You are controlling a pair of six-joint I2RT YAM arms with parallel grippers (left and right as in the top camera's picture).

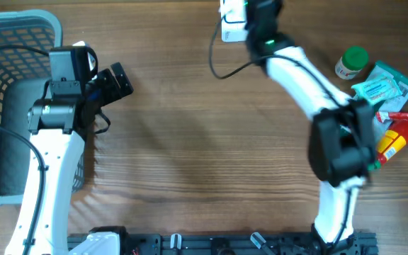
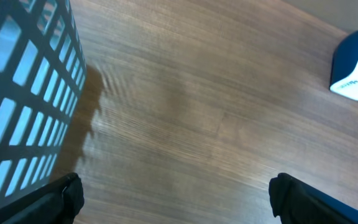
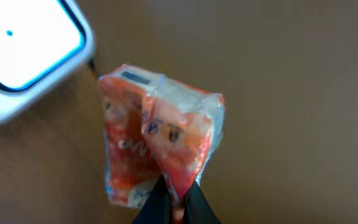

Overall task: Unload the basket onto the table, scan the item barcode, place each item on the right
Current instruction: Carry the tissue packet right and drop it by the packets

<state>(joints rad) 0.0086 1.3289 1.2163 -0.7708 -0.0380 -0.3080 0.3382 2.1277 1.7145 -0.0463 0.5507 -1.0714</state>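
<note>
Right wrist view: the right gripper (image 3: 176, 208) sits nearest the lens at bottom centre. Its jaws are fully closed, pinching the lower edge of an orange packet (image 3: 157, 146). The packet hangs in mid-frame, just beside the white scanner (image 3: 23, 56) at upper left. No barcode can be made out on the face shown.

Left wrist view: the left gripper (image 2: 179, 208) is spread wide at the bottom edge and holds nothing. The basket (image 2: 23, 93) fills the upper left.

Overhead view: the right arm reaches to the scanner at top centre, and the packet is hidden beneath it. A green-lidded jar (image 1: 350, 62) and other goods (image 1: 392, 106) lie at right.

Status: pick-up and transport to the scanner appear complete. Presenting the packet to the scanner is judged done; whether the code faced it cannot be told.
</note>
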